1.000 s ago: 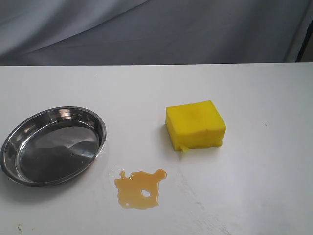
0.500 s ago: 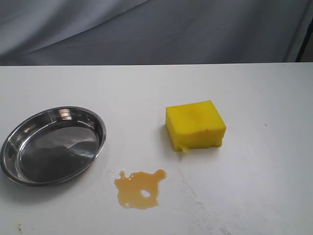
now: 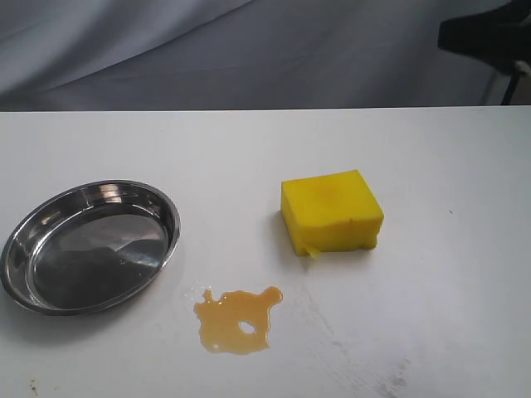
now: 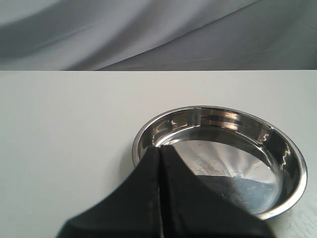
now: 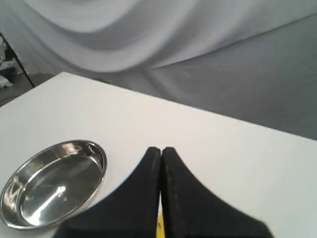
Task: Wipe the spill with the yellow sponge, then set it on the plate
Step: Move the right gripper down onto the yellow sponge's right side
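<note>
Tabletop, white and matte, carries faint grey scuffs near its front. Its far edge runs straight against a draped grey cloth that closes off the room behind. On it sit a steel plate, a yellow sponge lying flat, and an amber spill nearer the front edge, touching neither.

The black fingers of the left gripper are pressed together with nothing between them. The plate lies just beyond their tips, which overlap its near rim in the left wrist view. The right gripper is also closed tight on nothing. The plate shows ahead of its fingers and off to one side, well apart, and a thin yellow sliver of the sponge peeks out beneath them.

A dark blurred shape hangs before the cloth at the far right corner of the exterior view; it is the right gripper. Bare white top stretches from the sponge to the far edge and out to the right side.
</note>
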